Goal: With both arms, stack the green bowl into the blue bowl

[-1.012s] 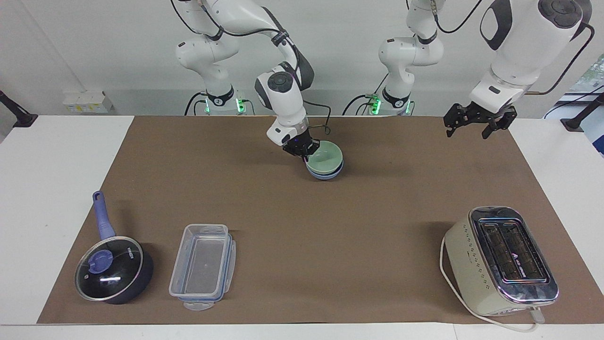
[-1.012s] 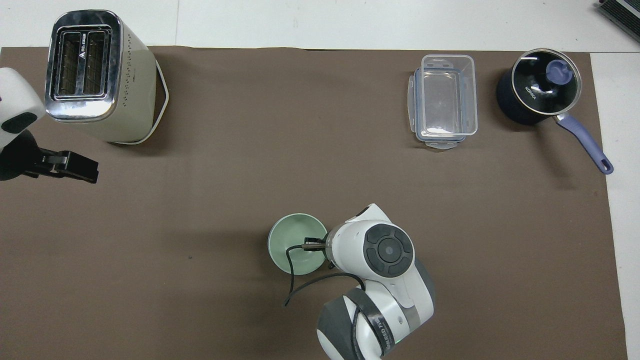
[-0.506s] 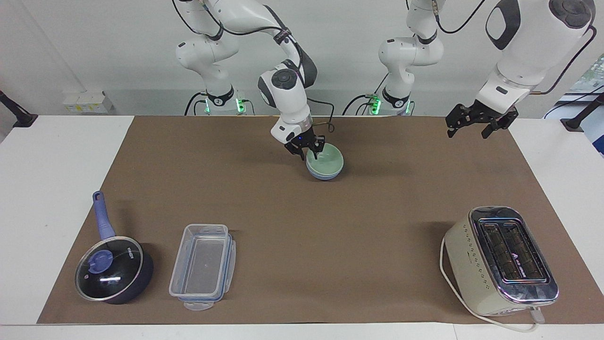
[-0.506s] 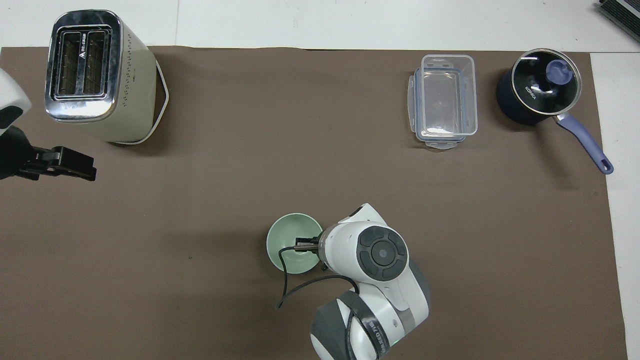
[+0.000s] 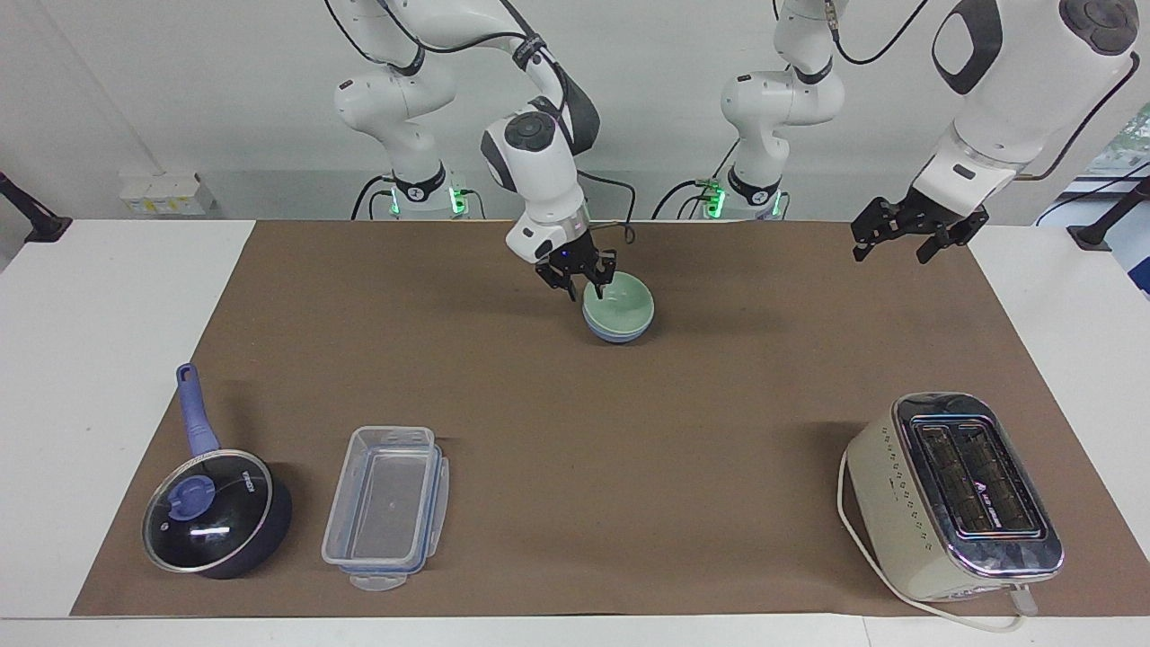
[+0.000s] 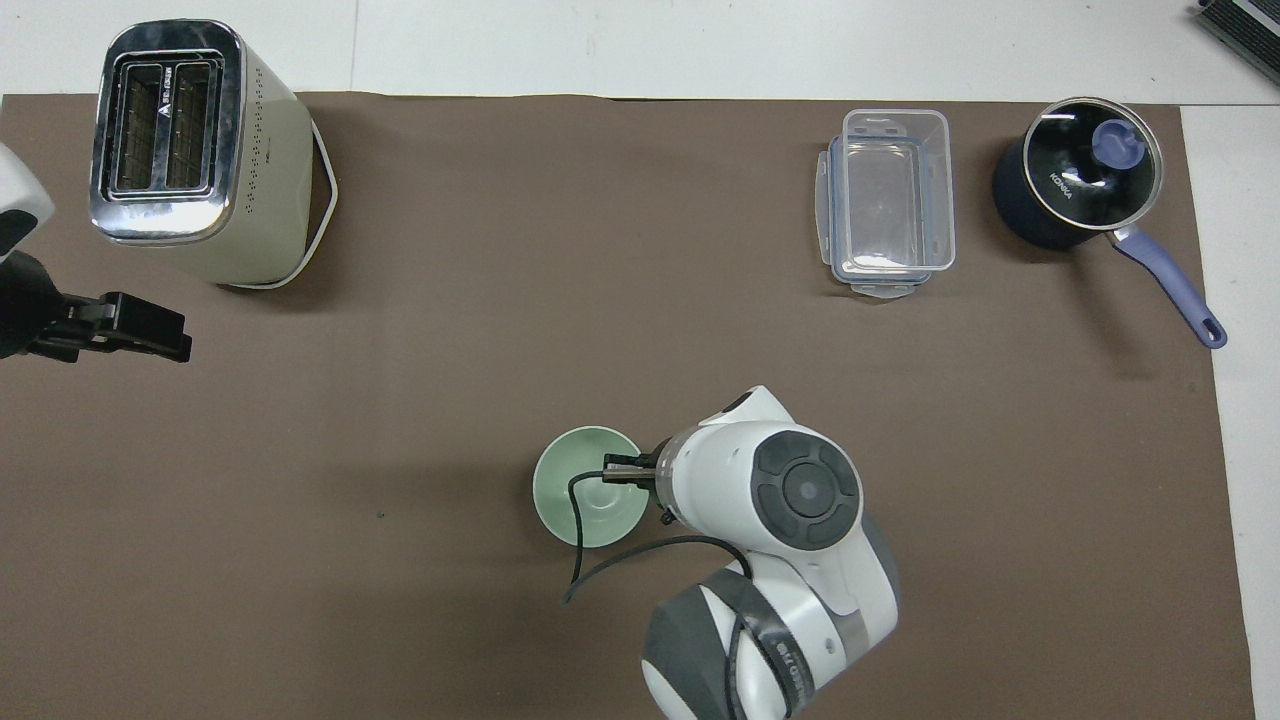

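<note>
The green bowl [image 5: 626, 300] [image 6: 586, 488] sits nested in the blue bowl [image 5: 620, 335], near the robots at the middle of the mat. Only the blue bowl's lower wall shows in the facing view; from overhead the green bowl hides it. My right gripper [image 5: 585, 288] hangs open just above the green bowl's rim on the side toward the right arm's end, holding nothing. From overhead its own wrist covers it. My left gripper [image 5: 889, 255] [image 6: 140, 330] waits open and empty in the air over the mat at the left arm's end.
A cream toaster [image 5: 952, 494] [image 6: 190, 150] stands farthest from the robots at the left arm's end. A clear plastic container [image 5: 386, 508] [image 6: 890, 205] and a dark blue lidded saucepan [image 5: 216, 512] [image 6: 1075, 185] lie at the right arm's end.
My right gripper opened off the green bowl's rim and lifted a little, leaving the bowl nested in the blue one. The left gripper barely shifted.
</note>
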